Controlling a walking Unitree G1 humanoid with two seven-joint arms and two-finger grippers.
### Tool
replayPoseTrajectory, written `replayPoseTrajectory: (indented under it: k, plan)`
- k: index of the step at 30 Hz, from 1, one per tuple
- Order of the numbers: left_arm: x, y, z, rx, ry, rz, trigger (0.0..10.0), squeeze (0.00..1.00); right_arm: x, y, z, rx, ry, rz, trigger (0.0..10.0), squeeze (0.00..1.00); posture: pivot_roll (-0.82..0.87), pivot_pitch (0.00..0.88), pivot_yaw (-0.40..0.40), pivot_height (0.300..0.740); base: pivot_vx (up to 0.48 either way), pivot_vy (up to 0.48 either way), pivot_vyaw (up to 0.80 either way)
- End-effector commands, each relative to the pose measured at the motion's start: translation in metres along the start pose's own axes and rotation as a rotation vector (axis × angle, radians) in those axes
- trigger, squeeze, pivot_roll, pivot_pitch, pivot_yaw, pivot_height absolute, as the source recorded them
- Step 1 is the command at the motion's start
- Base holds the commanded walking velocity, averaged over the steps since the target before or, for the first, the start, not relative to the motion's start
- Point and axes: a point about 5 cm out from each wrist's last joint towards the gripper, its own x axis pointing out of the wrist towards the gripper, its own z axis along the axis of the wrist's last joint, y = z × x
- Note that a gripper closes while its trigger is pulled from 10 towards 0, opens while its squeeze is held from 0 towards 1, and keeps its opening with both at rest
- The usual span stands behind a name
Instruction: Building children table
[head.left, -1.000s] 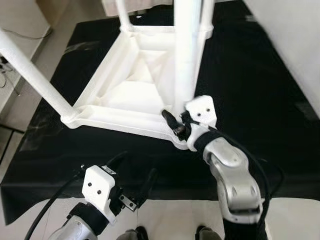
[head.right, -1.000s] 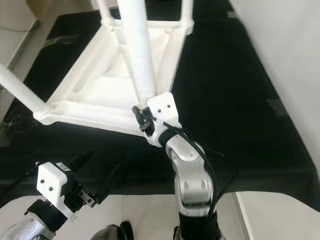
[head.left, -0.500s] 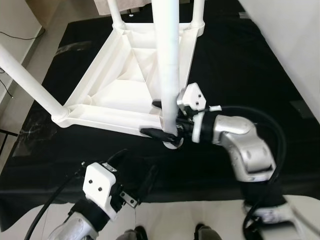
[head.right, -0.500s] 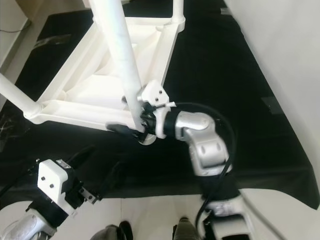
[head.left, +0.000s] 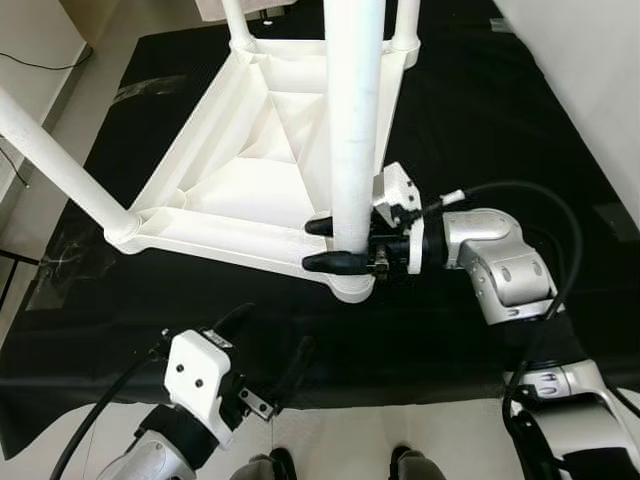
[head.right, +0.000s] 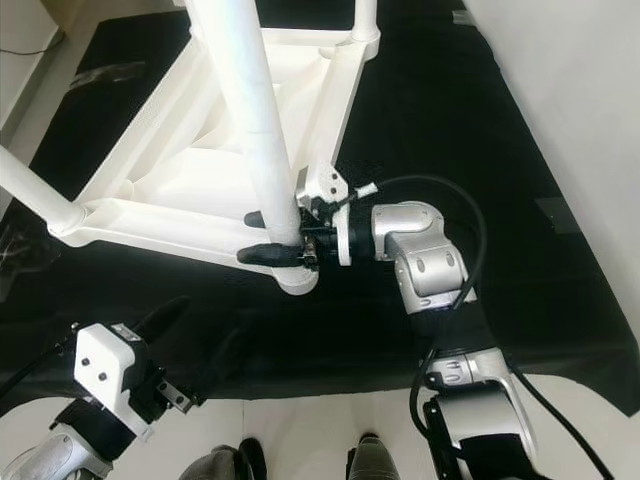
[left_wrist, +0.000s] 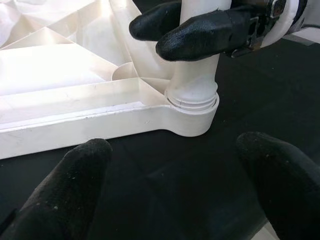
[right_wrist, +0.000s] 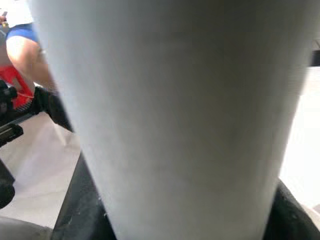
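- The landmark is the white plastic table top (head.left: 250, 190), lying upside down on a black mat (head.left: 480, 130) spread over a work table.
- Far left of the table top, a white leg (head.left: 60, 165) slants out from the near-left corner socket.
- The left gripper (head.left: 262, 345) hangs below the table top's near edge, over the mat's front border, apart from the table. Its two black fingers (left_wrist: 80, 185) stand wide apart with nothing between them, aimed at the near-right corner.
- At that near-right corner a second white leg (head.left: 355, 130) stands upright in its round socket (left_wrist: 192, 107).
- The right gripper (head.left: 340, 243) reaches in from the right of the table top, level with the leg's foot. Its fingers (left_wrist: 210, 32) clasp the leg just above the socket, one on each side.
- Two more legs rise from the far corners (head.left: 405, 25).
- No brand, label or writing can be read on any part.
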Motion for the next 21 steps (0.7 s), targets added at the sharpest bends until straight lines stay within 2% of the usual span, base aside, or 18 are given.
replayPoseTrajectory:
  k: [1, 2, 3, 4, 5, 6, 7, 8, 9, 10, 11, 13, 14, 17, 18, 19, 20, 21]
  plan:
    - [-0.003, 0.0, -0.001, 0.006, 0.021, 0.002, 10.0, 0.0, 0.005, 0.005, -0.009, 0.057, -0.007, 0.02, 0.0, 0.0, -0.02, 0.298, 0.102, 0.74, 0.0, 0.0, 0.0]
    - [-0.003, 0.0, -0.001, 0.006, 0.021, 0.002, 10.0, 0.0, 0.002, 0.006, -0.011, 0.073, -0.006, -0.058, 0.0, 0.0, -0.02, 0.3, 0.102, 0.74, 0.0, 0.0, 0.0]
    - [-0.003, 0.0, -0.001, 0.006, 0.021, 0.002, 10.0, 0.0, 0.002, 0.006, -0.011, 0.073, -0.006, -0.058, 0.0, 0.0, -0.02, 0.3, 0.102, 0.74, 0.0, 0.0, 0.0]
    - [-0.003, 0.001, -0.001, 0.007, 0.02, 0.004, 10.0, 0.0, 0.0, 0.01, -0.015, 0.097, -0.003, -0.183, 0.0, 0.0, -0.02, 0.299, 0.104, 0.74, 0.0, 0.0, 0.0]
    - [-0.003, 0.001, -0.001, 0.007, 0.02, 0.004, 10.0, 0.0, 0.0, 0.01, -0.015, 0.097, -0.003, -0.183, 0.0, 0.0, -0.02, 0.299, 0.104, 0.74, 0.0, 0.0, 0.0]
    - [-0.003, 0.002, -0.001, 0.008, 0.02, 0.005, 10.0, 0.0, -0.002, 0.013, -0.018, 0.114, 0.0, -0.274, 0.0, 0.0, -0.01, 0.299, 0.104, 0.74, 0.0, 0.0, 0.0]
    - [-0.003, 0.004, -0.001, 0.01, 0.02, 0.007, 10.0, 0.0, -0.005, 0.014, -0.029, 0.131, 0.071, -0.582, 0.0, 0.0, -0.01, 0.298, 0.104, 0.74, 0.0, 0.0, 0.0]
    - [-0.003, 0.005, -0.001, 0.013, 0.021, 0.008, 10.0, 0.0, -0.014, 0.03, -0.043, 0.22, 0.157, -0.892, 0.0, 0.0, -0.02, 0.302, 0.108, 0.74, 0.0, 0.0, 0.0]
    - [-0.003, 0.005, -0.001, 0.013, 0.021, 0.008, 10.0, 0.0, -0.014, 0.03, -0.043, 0.22, 0.157, -0.892, 0.0, 0.0, -0.02, 0.302, 0.108, 0.74, 0.0, 0.0, 0.0]
    - [-0.004, 0.006, -0.001, 0.014, 0.021, 0.009, 10.0, 0.0, -0.027, 0.045, -0.053, 0.296, 0.228, -1.114, 0.0, 0.0, -0.02, 0.302, 0.108, 0.74, 0.0, 0.0, 0.0]
    - [-0.003, 0.007, -0.001, 0.016, 0.022, 0.01, 10.0, 0.0, -0.022, 0.059, -0.057, 0.308, 0.261, -1.141, 0.0, 0.0, -0.04, 0.302, 0.123, 0.74, 0.0, 0.0, 0.0]
    - [-0.002, 0.008, -0.002, 0.016, 0.022, 0.009, 10.0, 0.0, -0.016, 0.064, -0.058, 0.306, 0.257, -1.107, 0.0, 0.0, -0.04, 0.289, 0.121, 0.74, 0.0, 0.0, 0.0]
    - [-0.001, 0.008, -0.003, 0.019, 0.023, 0.002, 10.0, 0.0, -0.005, 0.061, -0.055, 0.285, 0.229, -1.048, 0.0, 0.0, -0.02, 0.281, 0.113, 0.74, 0.0, 0.0, 0.0]
    - [0.0, 0.008, -0.004, 0.022, 0.026, -0.003, 10.0, 0.0, 0.008, 0.057, -0.05, 0.277, 0.19, -1.002, 0.0, 0.0, -0.02, 0.273, 0.11, 0.74, 0.0, 0.0, 0.0]
    - [0.0, 0.008, -0.004, 0.023, 0.026, 0.003, 10.0, 0.0, 0.012, 0.056, -0.047, 0.28, 0.175, -0.989, 0.5, 0.0, -0.02, 0.274, 0.108, 0.74, 0.0, 0.0, 0.0]
    - [0.0, 0.009, -0.004, 0.024, 0.024, 0.012, 10.0, 0.0, 0.018, 0.055, -0.045, 0.299, 0.148, -0.958, 10.0, 0.0, -0.02, 0.274, 0.108, 0.74, 0.0, 0.0, 0.0]
    - [0.0, 0.009, -0.003, 0.025, 0.022, 0.017, 10.0, 0.0, 0.021, 0.057, -0.043, 0.318, 0.132, -0.951, 10.0, 0.0, -0.02, 0.274, 0.106, 0.74, 0.0, 0.0, 0.0]
    - [0.0, 0.009, -0.003, 0.025, 0.021, 0.023, 10.0, 0.0, 0.026, 0.057, -0.038, 0.313, 0.101, -0.902, 10.0, 0.08, -0.02, 0.271, 0.104, 0.74, 0.0, 0.0, 0.0]
